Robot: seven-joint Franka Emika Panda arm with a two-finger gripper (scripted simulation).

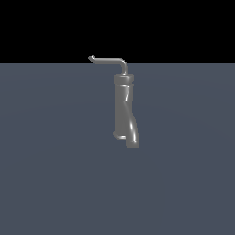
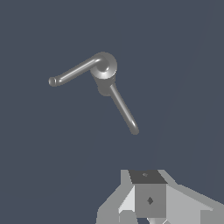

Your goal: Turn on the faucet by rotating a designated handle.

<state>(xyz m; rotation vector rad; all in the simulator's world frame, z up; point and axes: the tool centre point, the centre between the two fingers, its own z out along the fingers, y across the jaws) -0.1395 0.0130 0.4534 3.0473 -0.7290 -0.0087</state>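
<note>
**Faucet upright, my pincer well off the handle**

Ext. view: the faucet point(image 1: 125, 110) stands upright in the middle of a flat blue-grey floor point(image 1: 50, 174), black backdrop above. Thick glossy grey tube w/ a slight twist, a collar ring near its top, and a short bent spout end at the bottom, toward the exterior view's right. The handle point(image 1: 109, 59) comes up out of the top of the body as a thin rod, bends over and runs level toward the exterior view's left, ending in a small upturned hook. My arm isn't visible in this view at all.

Wrist view: I'm looking down on the faucet point(image 2: 104, 66) from above, so its round top shows as a shiny disc. Two thin-looking pieces fan out from it: one w/ a knobby tip, one w/ a rounded end. I take the knobby-tipped one as the handle point(image 2: 72, 73), but can't be sure which is rod and which is spout from this angle.

My pincer point(image 2: 148, 205) shows as a grey blocky shape at the frame edge, well apart from the faucet, touching nothing. The fingertip end is in view, but I cannot tell if it's spread or pressed together.
</note>
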